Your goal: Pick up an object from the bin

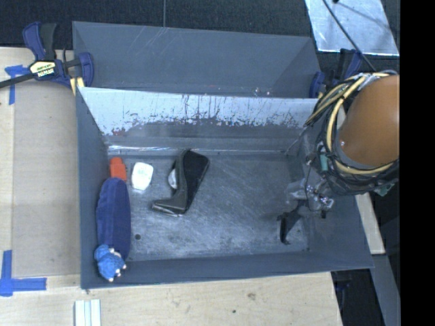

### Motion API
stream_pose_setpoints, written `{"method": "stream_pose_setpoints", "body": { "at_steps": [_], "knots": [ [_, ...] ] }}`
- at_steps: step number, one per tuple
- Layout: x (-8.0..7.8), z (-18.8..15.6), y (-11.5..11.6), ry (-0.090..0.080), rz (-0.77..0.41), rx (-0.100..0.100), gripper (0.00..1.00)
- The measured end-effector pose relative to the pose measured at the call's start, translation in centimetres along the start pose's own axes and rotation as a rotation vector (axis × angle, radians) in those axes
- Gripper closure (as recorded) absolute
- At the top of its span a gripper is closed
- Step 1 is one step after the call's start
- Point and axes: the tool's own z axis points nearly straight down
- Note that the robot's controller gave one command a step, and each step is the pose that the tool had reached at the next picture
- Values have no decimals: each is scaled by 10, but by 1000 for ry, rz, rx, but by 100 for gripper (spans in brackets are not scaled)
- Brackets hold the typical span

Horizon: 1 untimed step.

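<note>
Gripper (291, 224): low over bin (231, 216) floor, right | grip: you cannot tell | nearest: black bent handle (183, 184), mid-bin, well apart | far left: blue plush (112, 219)

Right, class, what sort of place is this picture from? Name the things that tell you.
Most likely a robotics lab test bench. A cabled robot arm reaches into a grey metal bin holding a few unrelated odds and ends: a blue soft toy, a black tool, a small white block.
</note>
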Motion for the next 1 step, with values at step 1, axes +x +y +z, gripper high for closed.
{"method": "stream_pose_setpoints", "body": {
  "at_steps": [1],
  "knots": [
    [10, -67, -21, 1, -450, -2, 100]
  ]
}}
